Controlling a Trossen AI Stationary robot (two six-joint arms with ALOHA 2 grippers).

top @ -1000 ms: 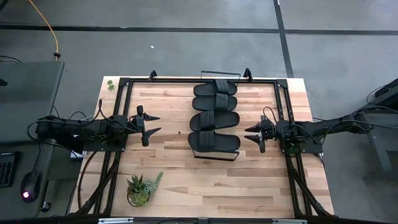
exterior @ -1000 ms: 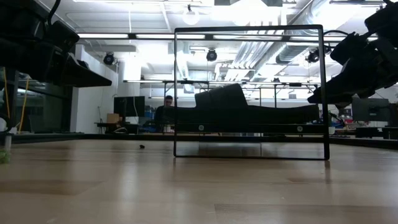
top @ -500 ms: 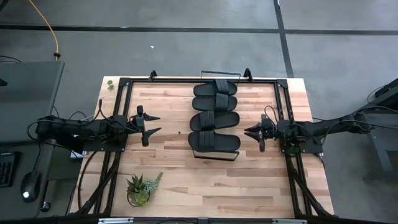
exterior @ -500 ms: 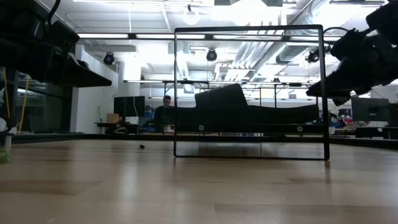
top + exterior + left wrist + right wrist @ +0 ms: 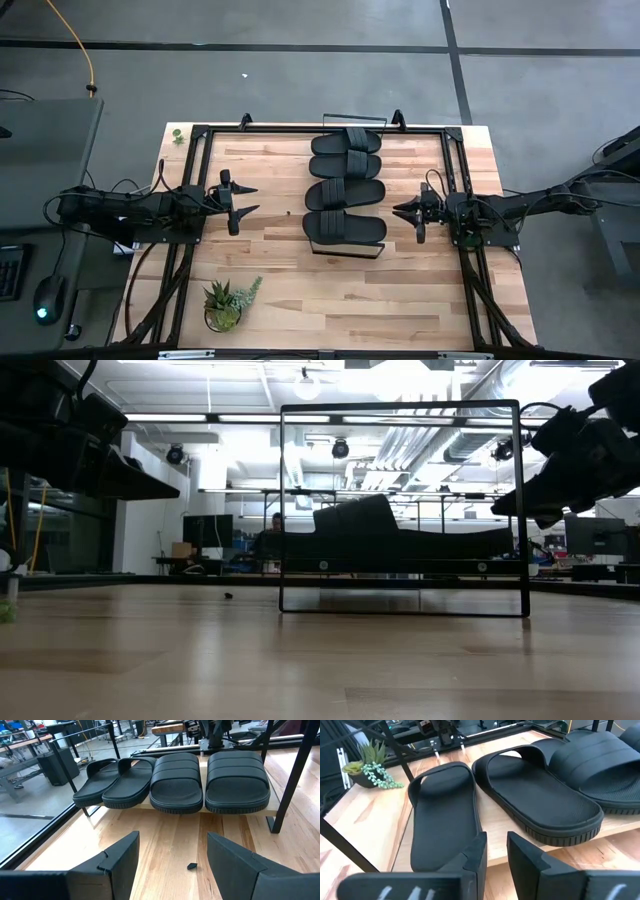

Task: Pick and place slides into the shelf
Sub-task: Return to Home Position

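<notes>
Four slides on the shelf between empty grippers: left apart, right nearly together.

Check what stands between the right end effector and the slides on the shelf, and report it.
Nothing visible does. The right end effector sits just off the shelf, empty, and bare tabletop lies between it and the nearest slides. All four slides already rest on the shelf. The left end effector waits on the far side.

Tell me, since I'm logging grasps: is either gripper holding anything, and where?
Nothing is held. Left gripper and right gripper are both empty.
</notes>
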